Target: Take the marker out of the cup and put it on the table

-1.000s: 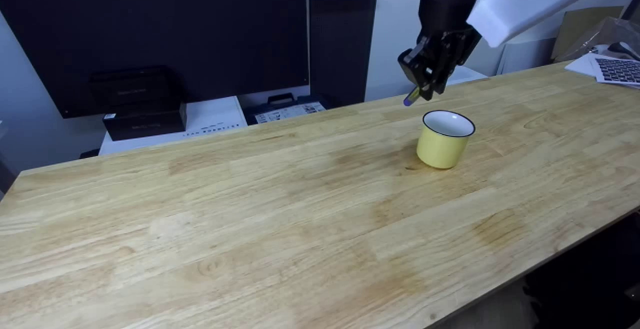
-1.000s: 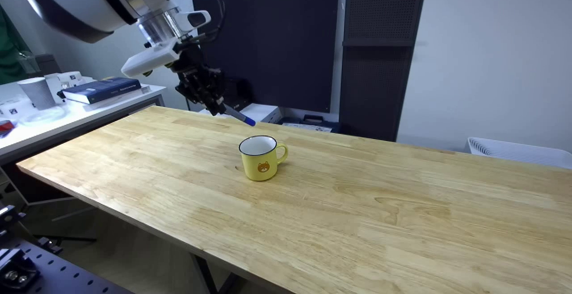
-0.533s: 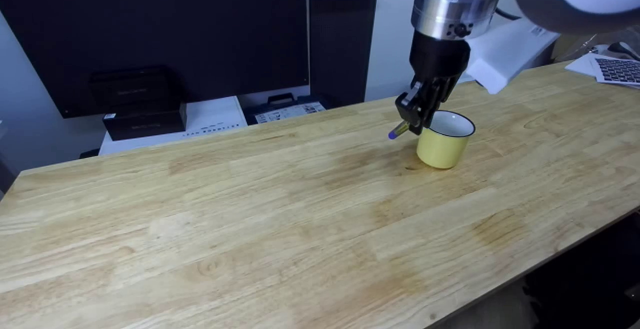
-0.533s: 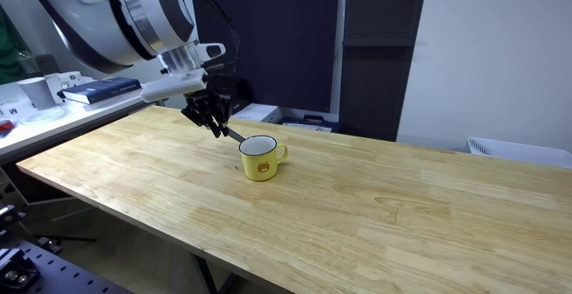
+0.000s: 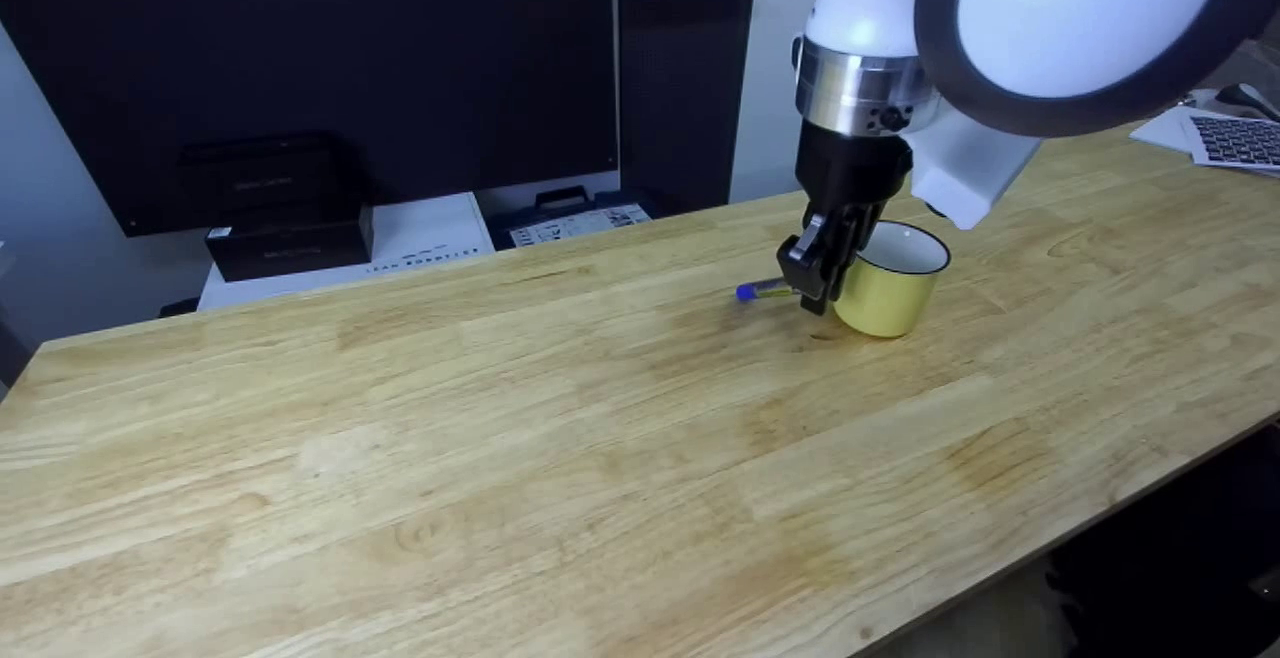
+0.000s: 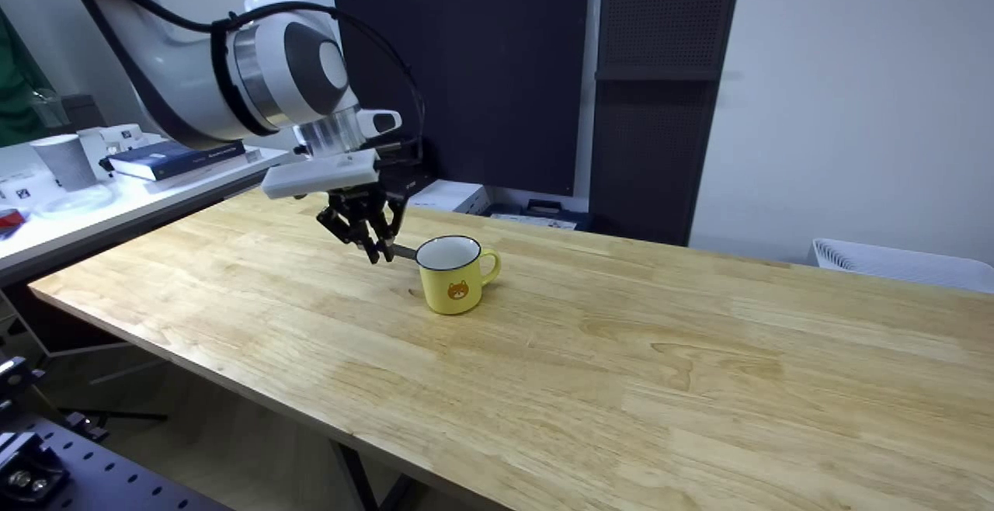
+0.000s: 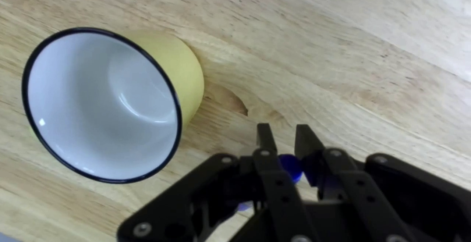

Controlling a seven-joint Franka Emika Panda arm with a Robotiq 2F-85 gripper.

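I am operating a Robotiq gripper (image 7: 283,135) remotely and am finding its two fingers (image 7: 265,139) closed in on a marker (image 5: 768,289), one at each side. In the wrist view a blue part of the marker is filling the narrow gap between them, and I am recording the fingers as clamped on it. In an exterior view the marker is projecting sideways from the fingertips, lying nearly level, its blue end pointing away from them. It is sitting close to the light-wood tabletop (image 5: 450,458) below the fingers; I am not managing to tell whether it is touching.

The yellow mug (image 6: 437,290) is standing upright on the tabletop just beside the fingers, and the marker is sitting outside it. In the wrist view the mug's white inside is showing to the left of the fingers, with bare tabletop appearing between mug and fingertips. In an exterior view its handle (image 6: 497,265) is extending away from the fingers, and the mug is masking the part of the marker farthest from them.

Well apart from the fingers, a blue hardback book (image 6: 175,158) and a grey tumbler (image 6: 66,161) are resting on a white side table (image 6: 39,231).
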